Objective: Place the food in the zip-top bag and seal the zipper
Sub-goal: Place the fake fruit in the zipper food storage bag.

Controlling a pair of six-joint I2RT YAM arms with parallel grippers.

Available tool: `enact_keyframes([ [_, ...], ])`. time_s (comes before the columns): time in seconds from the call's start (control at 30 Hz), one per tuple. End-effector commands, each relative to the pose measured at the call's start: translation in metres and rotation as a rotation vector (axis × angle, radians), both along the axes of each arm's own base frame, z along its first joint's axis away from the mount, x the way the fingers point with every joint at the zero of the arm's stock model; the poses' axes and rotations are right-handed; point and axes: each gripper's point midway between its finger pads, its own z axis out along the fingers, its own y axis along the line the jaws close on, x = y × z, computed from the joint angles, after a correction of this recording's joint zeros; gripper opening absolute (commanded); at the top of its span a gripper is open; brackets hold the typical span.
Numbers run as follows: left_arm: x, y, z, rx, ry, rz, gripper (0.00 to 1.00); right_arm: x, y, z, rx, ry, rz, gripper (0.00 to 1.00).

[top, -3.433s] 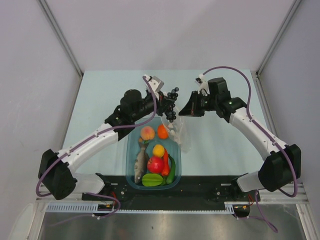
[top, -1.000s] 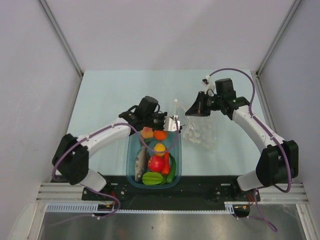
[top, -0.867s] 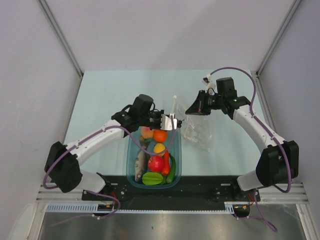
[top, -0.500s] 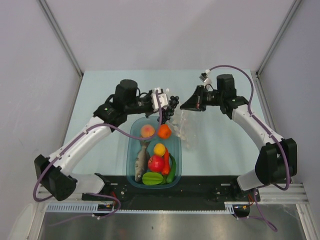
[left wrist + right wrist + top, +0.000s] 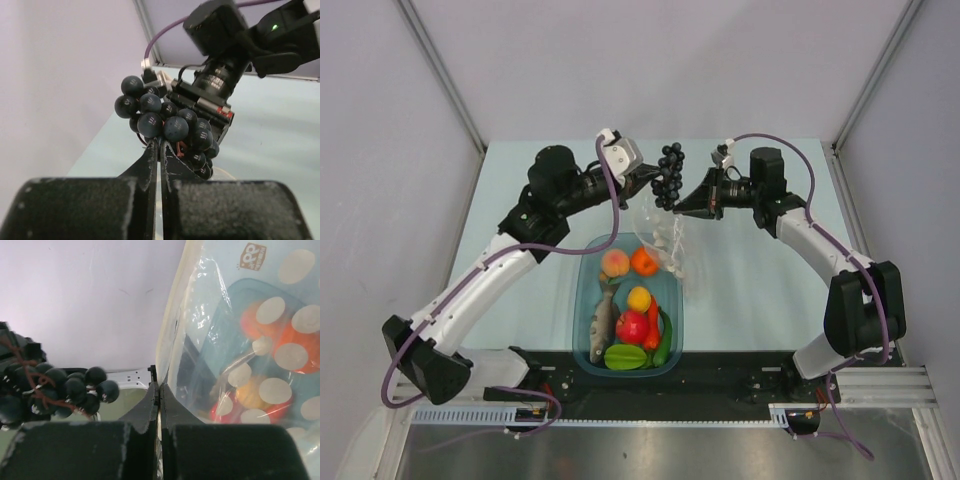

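Observation:
My left gripper (image 5: 655,182) is shut on the stem of the black grapes (image 5: 670,172), held in the air over the far middle of the table. In the left wrist view the grapes (image 5: 165,125) sit just past my fingertips. My right gripper (image 5: 678,205) is shut on the mouth edge of the clear zip-top bag (image 5: 665,240), which hangs down from it. In the right wrist view the bag (image 5: 240,340) fills the right side, its pale zipper (image 5: 170,335) rises from the jaws, and the grapes (image 5: 60,390) hang to the left.
A teal tub (image 5: 582,300) near the arm bases holds a peach (image 5: 614,263), orange (image 5: 644,262), lemon (image 5: 638,298), red fruit (image 5: 631,328), grey fish (image 5: 601,320), green starfruit (image 5: 625,358) and peppers (image 5: 653,325). Grey walls enclose the table on three sides.
The left arm has raised the grapes higher beside the right gripper. The right gripper has barely moved, and the bag still hangs from it.

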Motion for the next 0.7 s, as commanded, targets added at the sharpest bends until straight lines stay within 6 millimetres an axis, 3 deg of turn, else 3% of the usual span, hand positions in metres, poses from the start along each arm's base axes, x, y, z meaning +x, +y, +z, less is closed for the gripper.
enact_keyframes([
  [0.0,0.017,0.003,-0.005,-0.118,0.023,0.104,0.00,-0.001,0.004,0.032,0.067,-0.068,0.045,0.00],
  [0.03,0.018,0.006,-0.022,-0.109,0.044,0.122,0.00,-0.002,0.004,0.035,0.072,-0.077,0.048,0.00],
  [0.17,0.037,0.021,-0.053,-0.132,0.165,0.288,0.00,-0.005,0.003,0.037,0.075,-0.078,0.050,0.00],
  [0.27,0.034,0.025,-0.070,-0.132,0.227,0.313,0.00,-0.005,0.001,0.040,0.076,-0.088,0.048,0.00],
  [0.67,-0.028,0.001,-0.140,0.107,0.330,0.075,0.00,0.019,-0.012,0.044,0.080,-0.118,-0.010,0.00],
])
